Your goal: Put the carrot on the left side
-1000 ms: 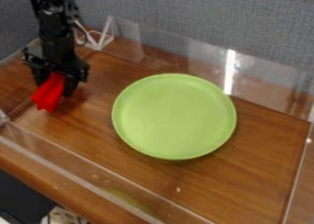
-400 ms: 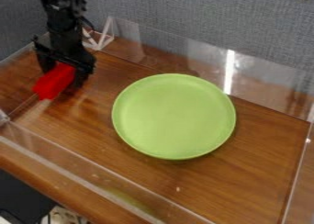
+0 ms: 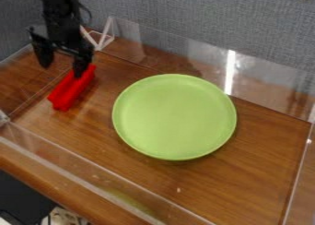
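Carrot (image 3: 72,87) lies on the wooden table (image 3: 246,164), well left of the green plate (image 3: 175,115), with the gripper (image 3: 63,61) hanging just above its far end, fingers spread wide and empty. Any sideways drift could nudge it askew.

Arm (image 3: 55,0) cut off by top edge, carrot (image 3: 72,87) far end hidden behind gripper (image 3: 64,61)

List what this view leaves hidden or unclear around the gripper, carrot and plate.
- Gripper: the arm above it is cut off by the top edge of the camera view.
- Carrot: its far end sits behind the fingertips; contact unclear.
- Plate: underside hidden.
- Table: near-left corner blurred by the clear wall.
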You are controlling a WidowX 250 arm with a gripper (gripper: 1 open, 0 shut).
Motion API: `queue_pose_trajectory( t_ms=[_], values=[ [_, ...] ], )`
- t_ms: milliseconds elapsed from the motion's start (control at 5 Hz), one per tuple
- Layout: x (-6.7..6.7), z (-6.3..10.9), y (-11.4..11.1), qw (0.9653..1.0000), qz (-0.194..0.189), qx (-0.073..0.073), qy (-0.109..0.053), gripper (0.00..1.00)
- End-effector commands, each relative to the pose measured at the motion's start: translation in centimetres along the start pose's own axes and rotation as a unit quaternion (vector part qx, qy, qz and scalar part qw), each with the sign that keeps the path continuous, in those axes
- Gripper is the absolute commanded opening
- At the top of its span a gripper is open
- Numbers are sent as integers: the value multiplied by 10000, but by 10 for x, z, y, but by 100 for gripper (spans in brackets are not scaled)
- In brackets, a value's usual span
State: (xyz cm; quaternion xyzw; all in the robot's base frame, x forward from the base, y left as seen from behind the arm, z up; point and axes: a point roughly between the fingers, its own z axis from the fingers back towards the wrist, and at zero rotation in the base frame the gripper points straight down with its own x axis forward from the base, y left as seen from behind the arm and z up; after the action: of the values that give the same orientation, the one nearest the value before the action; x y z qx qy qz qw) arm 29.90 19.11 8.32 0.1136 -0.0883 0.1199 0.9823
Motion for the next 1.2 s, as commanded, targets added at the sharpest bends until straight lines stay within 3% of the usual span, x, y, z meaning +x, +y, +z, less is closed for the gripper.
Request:
queue_pose_trajectory(
  t_ms=[0,400,800,1000],
  values=[
    [12,30,10,9987,3,-14,-502,100],
    [21,14,5,9976,-251,-232,-599,100],
    [18,-5,-11,9950,-661,-459,-584,100],
    [14,-8,-9,9965,-495,-418,-522,100]
  ],
)
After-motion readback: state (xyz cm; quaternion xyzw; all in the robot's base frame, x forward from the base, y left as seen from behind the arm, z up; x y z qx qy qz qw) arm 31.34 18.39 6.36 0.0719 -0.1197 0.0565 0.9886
